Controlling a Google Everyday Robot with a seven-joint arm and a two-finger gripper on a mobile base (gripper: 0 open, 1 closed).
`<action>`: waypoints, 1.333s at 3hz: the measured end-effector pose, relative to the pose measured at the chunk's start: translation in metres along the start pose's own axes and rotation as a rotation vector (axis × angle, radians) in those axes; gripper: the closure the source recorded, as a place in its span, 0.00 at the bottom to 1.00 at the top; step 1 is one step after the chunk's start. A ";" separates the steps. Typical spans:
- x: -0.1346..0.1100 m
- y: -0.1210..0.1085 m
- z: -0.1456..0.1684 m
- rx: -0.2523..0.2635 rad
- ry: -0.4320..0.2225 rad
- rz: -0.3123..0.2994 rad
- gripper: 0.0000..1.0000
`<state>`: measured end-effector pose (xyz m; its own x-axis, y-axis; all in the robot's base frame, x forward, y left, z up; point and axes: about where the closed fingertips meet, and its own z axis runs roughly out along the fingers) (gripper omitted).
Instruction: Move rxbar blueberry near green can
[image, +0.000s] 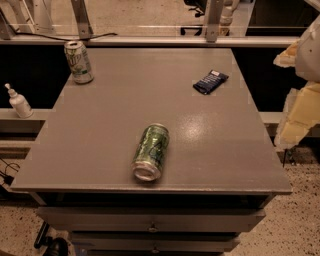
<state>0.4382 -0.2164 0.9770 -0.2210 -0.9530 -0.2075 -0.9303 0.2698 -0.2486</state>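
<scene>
The rxbar blueberry (210, 82), a small flat navy wrapper with white lettering, lies on the grey table (110, 125) at the far right. The green can (150, 151) lies on its side near the front edge, its silver end facing me. My gripper (299, 107) shows as pale yellow and white parts at the right edge of the view, off the table's right side. It is to the right of the bar and touches nothing.
A whitish can with green lettering (78, 61) stands upright at the table's far left corner. A small white pump bottle (18, 101) stands on a ledge to the left. Drawers (150, 225) sit under the tabletop.
</scene>
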 end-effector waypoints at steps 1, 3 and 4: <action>0.000 0.000 0.000 0.000 -0.001 0.000 0.00; -0.002 -0.040 0.022 0.026 -0.079 -0.014 0.00; -0.006 -0.086 0.051 0.032 -0.154 -0.040 0.00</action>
<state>0.5346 -0.2269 0.9512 -0.1345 -0.9312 -0.3387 -0.9271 0.2390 -0.2888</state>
